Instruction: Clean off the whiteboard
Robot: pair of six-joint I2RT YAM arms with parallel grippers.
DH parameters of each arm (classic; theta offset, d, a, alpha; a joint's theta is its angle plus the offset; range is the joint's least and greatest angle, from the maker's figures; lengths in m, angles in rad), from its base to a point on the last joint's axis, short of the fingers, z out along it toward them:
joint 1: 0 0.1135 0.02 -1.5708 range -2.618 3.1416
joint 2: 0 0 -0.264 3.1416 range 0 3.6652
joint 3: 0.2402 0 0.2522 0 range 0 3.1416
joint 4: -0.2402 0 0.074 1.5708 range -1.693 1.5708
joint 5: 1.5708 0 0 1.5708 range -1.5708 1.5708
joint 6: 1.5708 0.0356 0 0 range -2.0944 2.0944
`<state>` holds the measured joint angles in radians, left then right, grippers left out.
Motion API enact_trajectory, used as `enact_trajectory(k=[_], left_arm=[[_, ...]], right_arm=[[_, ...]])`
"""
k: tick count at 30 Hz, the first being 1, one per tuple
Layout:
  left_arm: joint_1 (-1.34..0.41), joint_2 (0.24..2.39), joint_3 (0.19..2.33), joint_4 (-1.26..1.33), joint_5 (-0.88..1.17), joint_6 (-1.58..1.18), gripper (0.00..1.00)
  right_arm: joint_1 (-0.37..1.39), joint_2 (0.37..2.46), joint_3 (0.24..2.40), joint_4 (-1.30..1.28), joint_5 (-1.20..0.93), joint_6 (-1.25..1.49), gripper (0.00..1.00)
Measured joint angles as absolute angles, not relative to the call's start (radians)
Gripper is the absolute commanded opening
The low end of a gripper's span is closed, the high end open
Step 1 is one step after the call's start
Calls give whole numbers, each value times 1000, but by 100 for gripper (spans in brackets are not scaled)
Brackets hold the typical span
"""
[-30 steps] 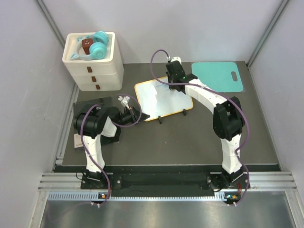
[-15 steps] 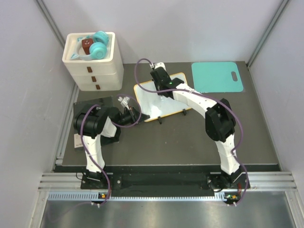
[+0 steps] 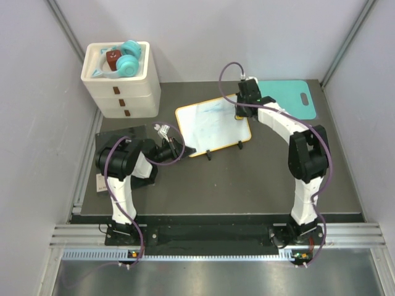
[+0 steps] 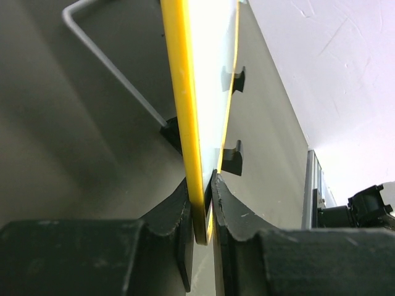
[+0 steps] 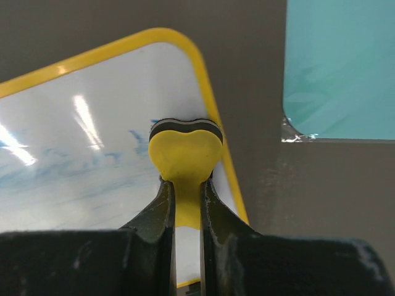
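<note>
Jaws of our left gripper (image 4: 202, 206) were closed on the orange-yellow frame of the whiteboard (image 3: 212, 126), pinching its near-left edge to steady it. Those of our right gripper (image 5: 185, 191) were clamped on a yellow heart-shaped eraser (image 5: 185, 151). Its dark felt side appeared to rest on the white surface just inside the board's right edge, close to its far-right corner.

The whiteboard stood on its small black feet around the middle of the tabletop (image 3: 247, 185), somewhat nearer the far edge than the near one and askew to the tabletop's edges. A teal mat (image 3: 285, 98) lay at the far-right corner, near the board but apart from its frame.

We judged that we were in the middle of the wiping step. In the right wrist view faint blue smears ran across the board to the left of the eraser. The top view showed a pale bluish haze over the far half, so the job was not done.

The next move, as we saw it, called for a leftward stroke across that smeared band. The felt would need to be flat and pressed down, and the stroke should stop short of the frame so the eraser would not ride off the edge. Our left grip needed to be firm, since a board on feet could slide or tip under sideways pressure.
</note>
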<state>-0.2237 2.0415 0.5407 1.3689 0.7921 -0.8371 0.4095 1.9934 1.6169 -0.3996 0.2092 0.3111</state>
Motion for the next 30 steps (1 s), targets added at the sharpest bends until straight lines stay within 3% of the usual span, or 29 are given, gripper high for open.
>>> enact_trajectory(k=[14,30], left_arm=[[-226,2035,540,1377,802,-834,0],[-211,2036,535,1326,794,-825,0]], right_arm=[[449,1990,1597,-383,313,280,0],[808,2053,1648,-445,351,255,0]])
